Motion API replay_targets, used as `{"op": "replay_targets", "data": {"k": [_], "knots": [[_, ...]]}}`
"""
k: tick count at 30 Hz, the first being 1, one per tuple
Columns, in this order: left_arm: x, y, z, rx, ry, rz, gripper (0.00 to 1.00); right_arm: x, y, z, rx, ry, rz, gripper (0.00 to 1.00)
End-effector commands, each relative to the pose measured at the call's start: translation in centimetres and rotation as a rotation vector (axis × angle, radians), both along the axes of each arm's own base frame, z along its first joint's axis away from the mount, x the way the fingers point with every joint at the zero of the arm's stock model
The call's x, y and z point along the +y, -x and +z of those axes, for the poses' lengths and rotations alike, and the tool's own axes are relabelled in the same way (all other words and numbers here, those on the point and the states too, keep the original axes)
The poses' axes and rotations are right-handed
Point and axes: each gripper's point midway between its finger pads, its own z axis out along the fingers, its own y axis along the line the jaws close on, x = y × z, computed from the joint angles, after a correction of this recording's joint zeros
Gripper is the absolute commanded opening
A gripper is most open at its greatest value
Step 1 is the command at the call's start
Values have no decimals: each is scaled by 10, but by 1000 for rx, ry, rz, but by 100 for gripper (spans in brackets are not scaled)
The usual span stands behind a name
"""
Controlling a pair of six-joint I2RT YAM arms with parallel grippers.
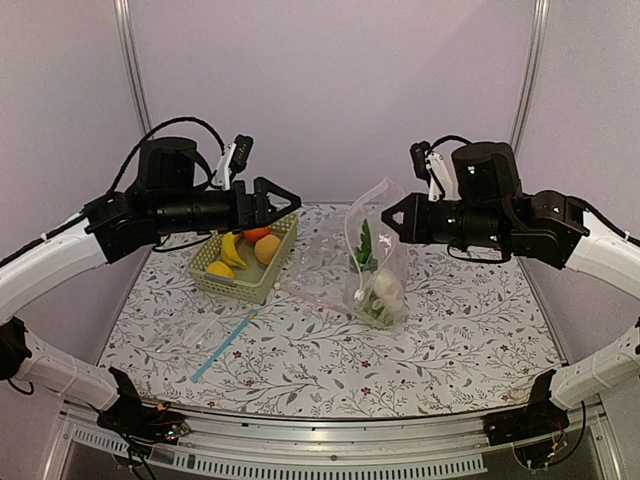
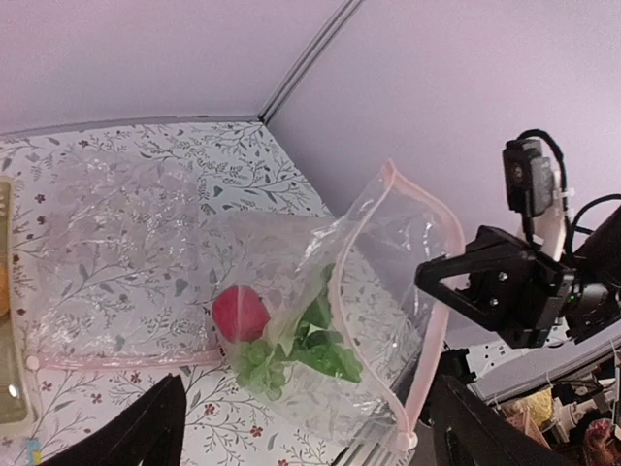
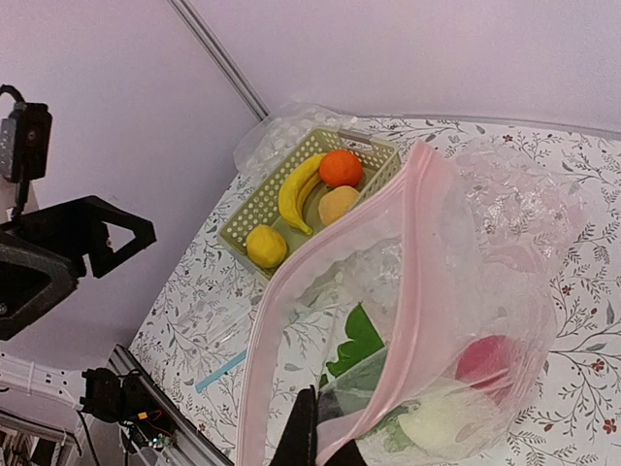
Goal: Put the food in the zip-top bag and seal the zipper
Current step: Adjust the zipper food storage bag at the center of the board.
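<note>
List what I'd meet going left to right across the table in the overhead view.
Lemon → peach → zip-top bag. The banana, orange and basket overlap these sideways, so they are left out.

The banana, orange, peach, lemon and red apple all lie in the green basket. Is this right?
Not quite. The red apple is not in the basket: it lies inside the zip-top bag, near the greens, as the right wrist view shows. The banana, orange, peach and lemon do lie in the basket.
</note>
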Motion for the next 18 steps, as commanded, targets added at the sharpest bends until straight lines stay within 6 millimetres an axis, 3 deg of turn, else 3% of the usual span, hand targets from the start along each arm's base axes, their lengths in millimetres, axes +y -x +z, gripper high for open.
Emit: {"op": "replay_targets", "data": {"k": [1, 8, 13, 18], "knots": [[13, -2, -40, 108, -71, 9, 88, -7, 9, 32, -44, -41, 34, 0], [6, 5, -54, 143, -71, -53, 88, -10, -7, -8, 0, 19, -64, 0], [-5, 9, -73, 207, -34, -98, 89, 3, -12, -22, 28, 27, -50, 0], [-16, 10, -77, 232, 1, -126, 89, 9, -14, -30, 40, 36, -43, 0]]}}
